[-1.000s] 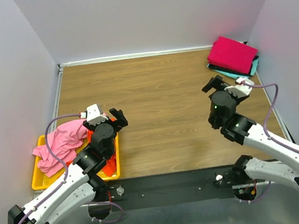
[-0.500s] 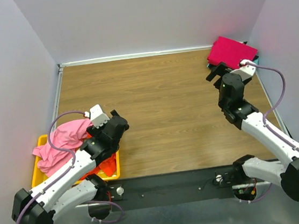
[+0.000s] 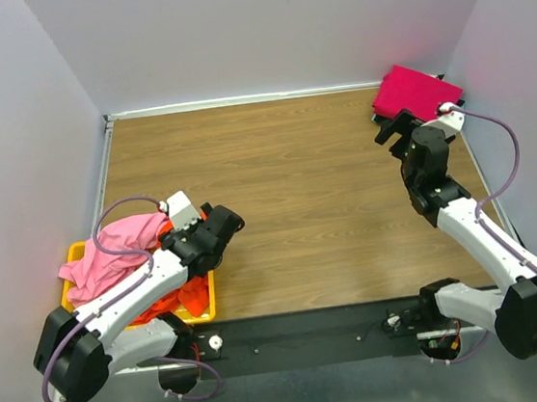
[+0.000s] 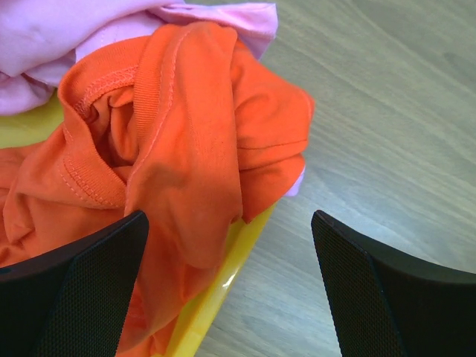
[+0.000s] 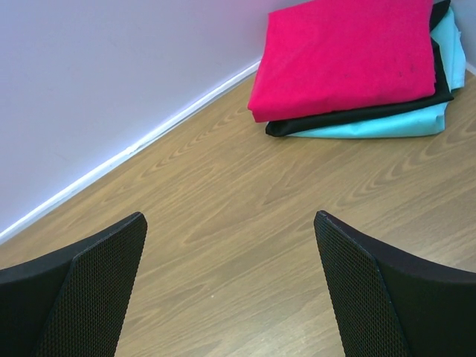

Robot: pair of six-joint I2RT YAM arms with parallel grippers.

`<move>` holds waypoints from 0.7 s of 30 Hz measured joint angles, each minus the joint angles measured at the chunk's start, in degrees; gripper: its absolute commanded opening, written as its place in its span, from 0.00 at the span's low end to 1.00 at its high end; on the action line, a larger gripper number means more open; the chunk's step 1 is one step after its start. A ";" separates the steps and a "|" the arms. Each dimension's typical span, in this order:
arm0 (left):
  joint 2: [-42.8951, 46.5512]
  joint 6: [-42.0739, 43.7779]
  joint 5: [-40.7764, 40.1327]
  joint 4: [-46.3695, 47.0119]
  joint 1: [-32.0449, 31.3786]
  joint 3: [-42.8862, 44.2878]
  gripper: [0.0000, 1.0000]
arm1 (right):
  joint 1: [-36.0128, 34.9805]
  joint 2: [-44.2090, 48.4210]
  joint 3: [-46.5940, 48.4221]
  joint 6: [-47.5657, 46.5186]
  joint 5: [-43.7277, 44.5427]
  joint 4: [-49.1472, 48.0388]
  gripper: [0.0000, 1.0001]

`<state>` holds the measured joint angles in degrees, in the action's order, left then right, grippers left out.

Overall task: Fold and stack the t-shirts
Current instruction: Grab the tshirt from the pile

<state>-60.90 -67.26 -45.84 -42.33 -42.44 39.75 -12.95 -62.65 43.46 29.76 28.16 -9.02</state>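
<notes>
At 8 o'clock the left gripper (image 3: 224,221), jaws wide and empty, hangs over the orange t-shirt (image 4: 186,141) spilling over the yellow tray (image 4: 222,277) rim. The right gripper (image 5: 230,290), spread and empty, faces the folded stack (image 5: 349,59), seemingly three shirts, cornered at 2 o'clock.

A wood-grain table (image 3: 295,178) sits enclosed by 3 plain pale lavender walls (image 3: 258,27), evenly lit.
</notes>
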 measured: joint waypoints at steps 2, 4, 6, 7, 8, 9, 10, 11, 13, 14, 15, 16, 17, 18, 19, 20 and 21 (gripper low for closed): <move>-1.88 0.46 0.07 -0.09 0.00 0.00 0.94 | 0.83 -0.04 -0.20 0.24 -0.87 0.02 1.00; -2.82 1.05 0.22 -0.07 0.00 0.00 0.80 | 1.73 -0.04 -0.57 0.42 -1.57 -0.02 1.00; -3.19 1.46 0.37 -0.04 0.00 0.00 0.63 | 2.36 -0.15 -0.79 0.59 -2.14 -0.02 1.00; -3.17 1.55 0.46 -0.02 0.00 0.00 0.52 | 2.62 -0.26 -0.83 0.72 -2.38 -0.02 1.00; -3.08 1.55 0.48 -0.04 0.00 0.00 0.46 | 2.84 -0.35 -0.83 0.79 -2.49 -0.02 1.00; -3.02 1.51 0.48 -0.02 0.00 0.00 0.41 | 3.06 -0.48 -0.90 0.90 -2.69 -0.04 1.00; -2.78 1.62 0.48 -0.09 0.00 0.00 0.35 | 3.32 -0.70 -0.92 0.96 -3.02 -0.07 1.00; -2.47 1.64 0.42 -0.09 0.00 0.00 0.21 | 3.50 -0.92 -0.92 1.11 -3.32 -0.07 1.00; -1.60 1.88 0.44 0.04 0.00 0.00 0.17 | 3.80 -1.49 -0.92 1.33 -3.91 -0.11 1.00; -0.92 1.97 0.39 0.24 0.00 0.00 0.09 | 3.98 -1.90 -0.92 1.42 -4.28 -0.13 1.00; -0.61 2.21 0.44 0.46 0.00 0.00 0.05 | 4.09 -2.32 -0.92 1.57 -4.63 -0.13 1.00; 0.04 2.58 0.39 0.72 0.00 -0.02 0.00 | 4.22 -2.62 -0.92 1.73 -4.96 -0.13 1.00; 0.44 2.95 0.48 1.05 0.00 -0.02 0.00 | 4.28 -2.84 -0.92 1.75 -5.11 -0.13 1.00; 0.94 3.74 0.52 1.44 0.00 -0.04 0.00 | 4.35 -2.97 -0.92 1.75 -5.25 -0.13 1.00; 1.40 4.46 0.61 2.01 0.00 -0.07 0.00 | 4.42 -3.04 -0.92 1.75 -5.40 -0.13 1.00; 1.97 5.60 0.70 2.84 0.00 -0.13 0.00 | 4.46 -3.04 -0.92 1.75 -5.49 -0.13 1.00; 2.38 6.29 0.85 3.39 0.00 -0.17 0.00 | 4.46 -3.04 -0.92 1.75 -5.53 -0.13 1.00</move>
<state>-58.52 -60.97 -44.99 -38.94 -42.44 39.57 -8.49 -65.69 42.54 31.51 22.63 -9.15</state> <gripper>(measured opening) 0.008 0.998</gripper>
